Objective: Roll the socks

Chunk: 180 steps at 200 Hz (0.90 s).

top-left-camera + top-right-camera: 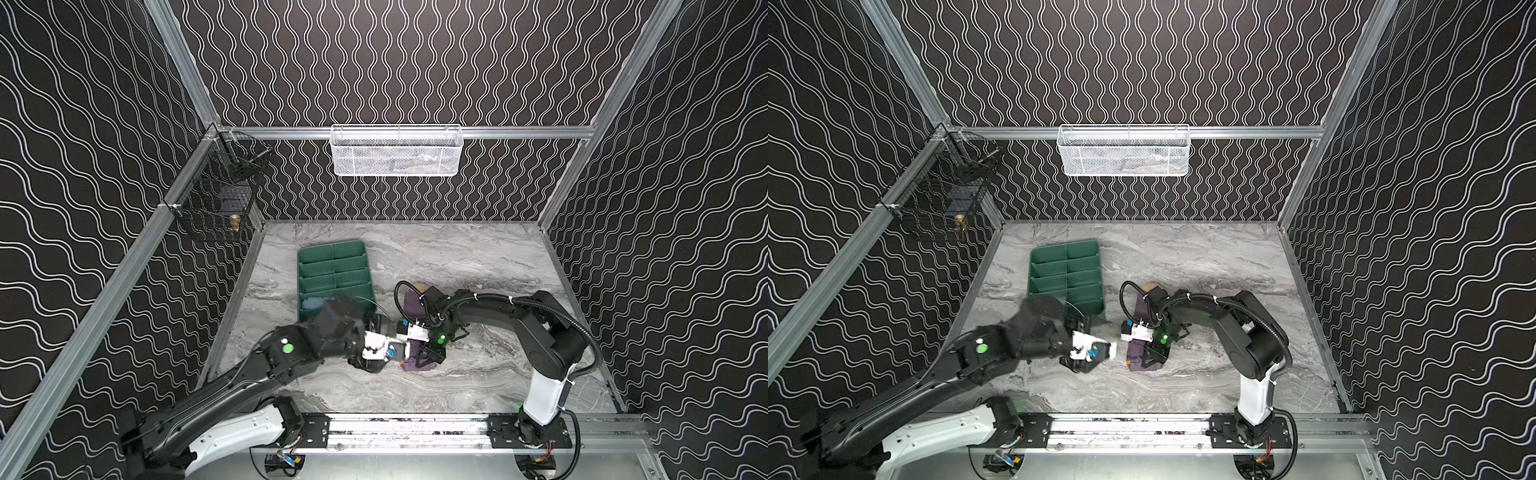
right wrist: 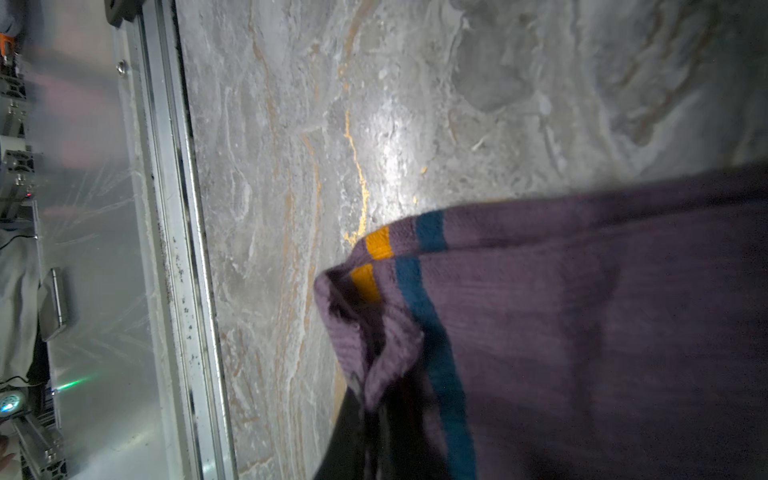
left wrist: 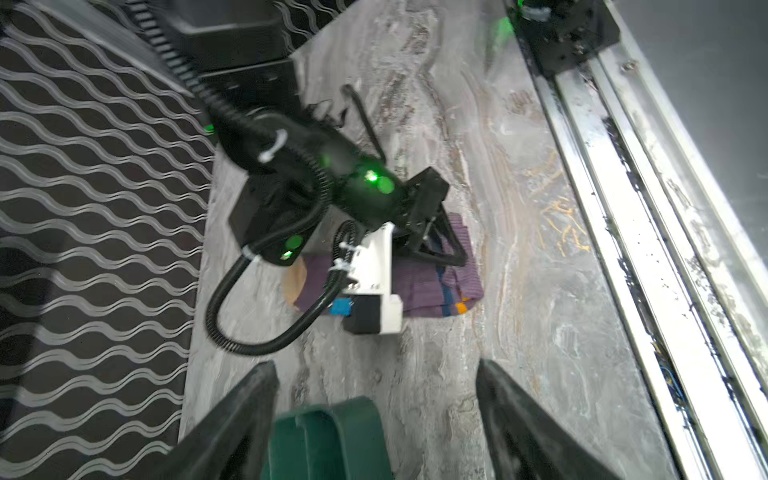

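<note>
Purple sock [image 1: 411, 306] lay on the table [image 1: 478, 257], long axis roughly 12–6 in both top views: tan toe at 12, striped cuff at 6. Right gripper [image 1: 1152, 360] sat on the 6 o'clock end, fingers together, pinched on the cuff; its wrist view showed the cuff edge bunched up. Left gripper [image 3: 376, 370] was just beside that cuff at 9 o'clock, fingers wide apart, holding nothing, clear of the sock. Right arm nearer. Likely next: roll from cuff toward 12, left pins or tucks. Light blue lump in the green tray [image 1: 332, 266], near end, was probably the blue sock [image 1: 312, 303], partly hidden by the left arm
</note>
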Motion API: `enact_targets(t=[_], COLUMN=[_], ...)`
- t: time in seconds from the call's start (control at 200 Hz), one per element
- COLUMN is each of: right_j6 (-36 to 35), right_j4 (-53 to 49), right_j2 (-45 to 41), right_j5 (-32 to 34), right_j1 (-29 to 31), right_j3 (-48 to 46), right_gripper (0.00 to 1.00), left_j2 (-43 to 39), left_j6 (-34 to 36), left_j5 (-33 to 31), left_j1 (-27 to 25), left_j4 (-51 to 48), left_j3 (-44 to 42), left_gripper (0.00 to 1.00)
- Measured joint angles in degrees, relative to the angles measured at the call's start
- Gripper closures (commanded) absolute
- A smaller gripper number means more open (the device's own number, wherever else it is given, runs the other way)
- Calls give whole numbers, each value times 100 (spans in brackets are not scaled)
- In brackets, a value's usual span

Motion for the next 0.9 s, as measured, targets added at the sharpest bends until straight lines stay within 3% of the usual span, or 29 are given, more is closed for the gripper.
enact_targets(t=[0.18, 0.315, 0.651, 0.901], right_j6=[-20, -39, -85, -107], right_j4=[-57, -15, 90, -111], right_j2=[223, 223, 190, 173], right_j5=[-302, -369, -444, -382], right_j1=[-66, -79, -114, -151], right_j3=[72, 28, -55, -55], right_gripper=[100, 100, 100, 100], left_j2=[1010, 1609, 3115, 3679], left_j6=[186, 186, -109, -507], left_j5=[-822, -1228, -1412, -1665], left_j1=[-776, -841, -857, -844], left_j4=[807, 1696, 3073, 3766], left_j3=[-654, -1091, -1316, -1226], left_gripper=[20, 20, 24, 45])
